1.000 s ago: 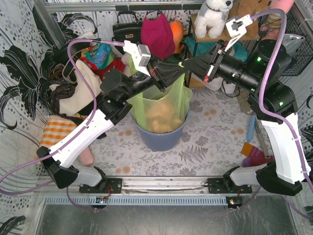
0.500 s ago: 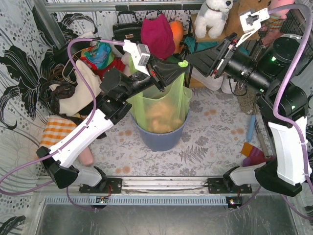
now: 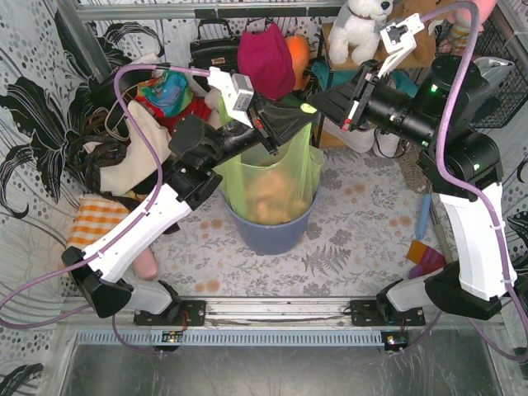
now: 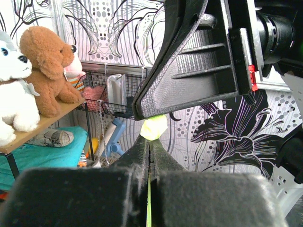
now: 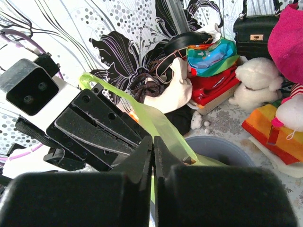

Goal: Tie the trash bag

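From the overhead camera I see the thin translucent light-green plastic trash bag (image 3: 268, 177) standing in the blue-grey round plastic bin (image 3: 272, 235) at the middle of the table. Crumpled brown paper (image 3: 268, 198) shows through its wall. The bag's top is drawn up above the bin's rim. My left gripper (image 3: 299, 115) reaches in from the left and is clamped on that raised plastic. My right gripper (image 3: 323, 102) comes in from the right, and the two tips meet nose to nose above the bag, with a small bit of green between them.

On the left wrist camera my two fingers (image 4: 137, 153) are pressed together with a thin line of green film caught in the seam. Just above their tips a small crumpled nub of the bag pokes out, and the right gripper's black ribbed wedge sits directly over it.

On the right wrist camera the right fingers (image 5: 142, 153) are closed too, pinching a twisted green strip of the bag. The strip runs up and left across the left gripper's black fingers and ends in a curl past them, and the bin's rim shows just behind
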